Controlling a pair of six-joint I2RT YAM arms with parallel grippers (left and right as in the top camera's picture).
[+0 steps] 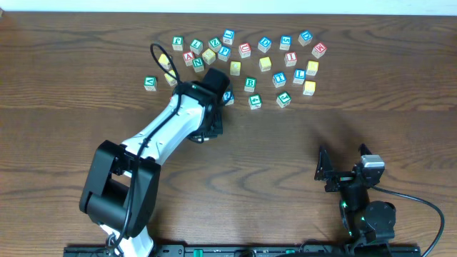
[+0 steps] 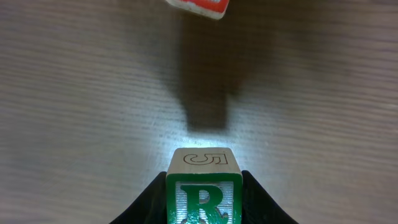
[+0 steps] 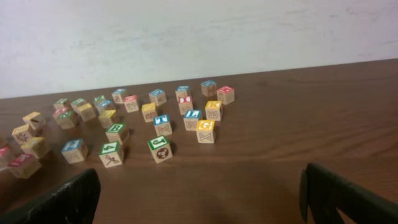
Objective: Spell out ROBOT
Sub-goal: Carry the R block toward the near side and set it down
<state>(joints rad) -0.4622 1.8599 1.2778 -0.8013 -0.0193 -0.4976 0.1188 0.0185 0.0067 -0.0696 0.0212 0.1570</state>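
While you look down from overhead, the left arm (image 1: 153, 135) reaches from its base at the near left edge out across the table (image 1: 371, 107). The left gripper (image 1: 223, 91) sits at the near edge of the scattered letter blocks (image 1: 265, 45). That cluster lies along the far middle of the table. The right gripper (image 1: 341, 165) is well apart from it, raised at the near right, with its jaws spread and nothing between them.

Through the left wrist camera you see the R block (image 2: 203, 193) clamped between the two dark fingers (image 2: 143, 208), one pressing on each side. Its green R faces the lens, and a side face bears an outlined 5. A dark shadow falls on the wood just beyond it. You cannot tell from here whether the block rests on the table or hangs just above it. A red block (image 2: 199, 5) shows only partly at the top edge.

Through the right wrist camera the right gripper (image 3: 199, 196) has its fingers (image 3: 62, 199) wide apart at the lower corners, with bare wood between them. The letter blocks (image 3: 160, 149) spread across the middle and left of the table, in front of a pale wall (image 3: 186, 37).
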